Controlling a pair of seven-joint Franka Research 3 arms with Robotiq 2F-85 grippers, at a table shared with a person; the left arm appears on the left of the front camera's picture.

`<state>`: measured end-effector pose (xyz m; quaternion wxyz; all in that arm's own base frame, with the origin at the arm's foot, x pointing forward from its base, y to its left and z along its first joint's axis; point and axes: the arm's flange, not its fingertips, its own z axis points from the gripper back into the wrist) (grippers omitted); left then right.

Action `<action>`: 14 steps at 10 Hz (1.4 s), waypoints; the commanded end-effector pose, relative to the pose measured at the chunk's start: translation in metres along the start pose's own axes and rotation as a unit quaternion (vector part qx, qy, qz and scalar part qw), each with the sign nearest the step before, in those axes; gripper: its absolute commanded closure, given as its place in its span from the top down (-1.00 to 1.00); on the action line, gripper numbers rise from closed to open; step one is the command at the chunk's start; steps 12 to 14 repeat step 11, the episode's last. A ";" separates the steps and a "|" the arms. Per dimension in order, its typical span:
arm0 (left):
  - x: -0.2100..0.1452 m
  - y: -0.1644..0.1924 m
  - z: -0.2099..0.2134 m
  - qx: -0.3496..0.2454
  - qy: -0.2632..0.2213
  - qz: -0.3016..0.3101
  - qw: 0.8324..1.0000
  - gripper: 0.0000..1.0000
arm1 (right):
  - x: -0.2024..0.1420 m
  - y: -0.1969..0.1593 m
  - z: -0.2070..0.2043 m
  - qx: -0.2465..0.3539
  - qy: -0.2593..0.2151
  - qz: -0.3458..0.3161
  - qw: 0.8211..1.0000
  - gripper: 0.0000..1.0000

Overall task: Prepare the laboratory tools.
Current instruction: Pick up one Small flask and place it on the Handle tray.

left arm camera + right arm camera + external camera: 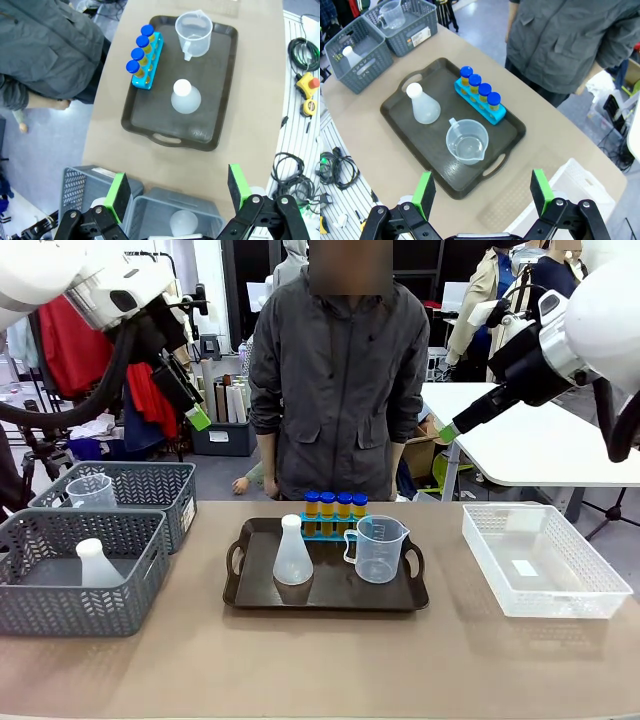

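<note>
Standing on the dark tray (250,592), the flask (292,552) and beaker (379,549) front the tube rack (335,530) along its far edge, while both grippers, left gripper (177,192) and right gripper (482,192), hover wide-jawed and empty.

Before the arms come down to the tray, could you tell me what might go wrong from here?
1. The conical flask and measuring beaker stand close together on the tray; open fingers around one may knock the other.
2. The capped tubes stand tall in a small blue rack; a sideways pull may tip it.
3. The person stands right behind the tray.
</note>
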<state>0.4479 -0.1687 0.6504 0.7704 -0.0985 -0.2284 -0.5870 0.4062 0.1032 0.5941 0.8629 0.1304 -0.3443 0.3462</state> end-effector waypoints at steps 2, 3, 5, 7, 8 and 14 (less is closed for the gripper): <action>0.000 -0.001 0.003 0.002 -0.001 0.000 1.000 1.00 | 0.002 0.000 0.000 0.006 -0.004 -0.005 1.000 1.00; 0.000 -0.001 0.003 0.002 -0.001 0.000 1.000 1.00 | 0.002 0.000 0.000 0.006 -0.004 -0.005 1.000 1.00; 0.000 -0.001 0.003 0.002 -0.001 0.000 1.000 1.00 | 0.002 0.000 0.000 0.006 -0.004 -0.005 1.000 1.00; 0.000 -0.001 0.003 0.002 -0.001 0.000 1.000 1.00 | 0.002 0.000 0.000 0.006 -0.004 -0.005 1.000 1.00; 0.000 -0.001 0.003 0.002 -0.001 0.000 1.000 1.00 | 0.002 0.000 0.000 0.006 -0.004 -0.005 1.000 1.00; 0.000 -0.001 0.003 0.002 -0.001 0.000 1.000 1.00 | 0.002 0.000 0.000 0.006 -0.004 -0.005 1.000 1.00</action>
